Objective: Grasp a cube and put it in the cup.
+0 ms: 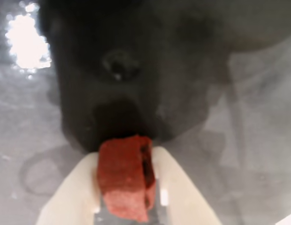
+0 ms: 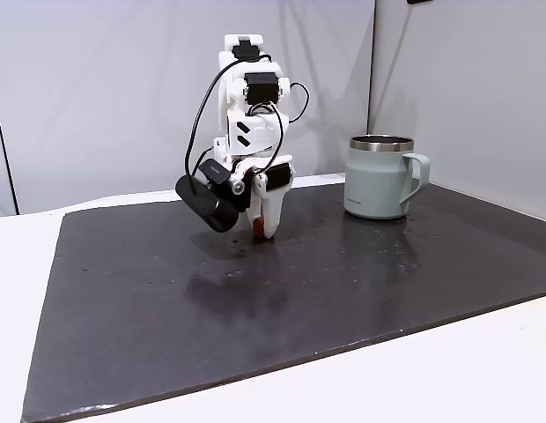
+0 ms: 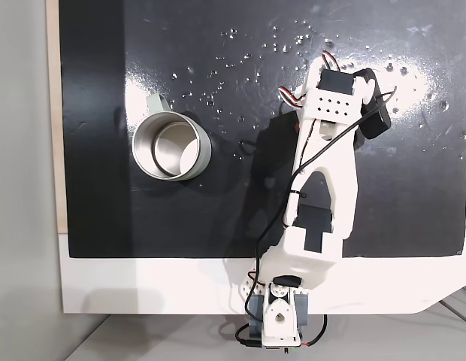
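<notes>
No legible writing is showing; your gripper (image 1: 129, 213) is clamping the rough red-orange cube (image 1: 124, 180) low over the dark mat (image 2: 255, 308), well left of the pale grey-green cup (image 2: 379, 181) in a fixed view.

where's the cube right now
The cube sits between the gripper fingers low over the dark mat, left of the cup in that fixed view.

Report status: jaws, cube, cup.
Gripper shut on red cube, low over the dark mat. Cup upright, apart to the right in that fixed view. Path between bare.
</notes>
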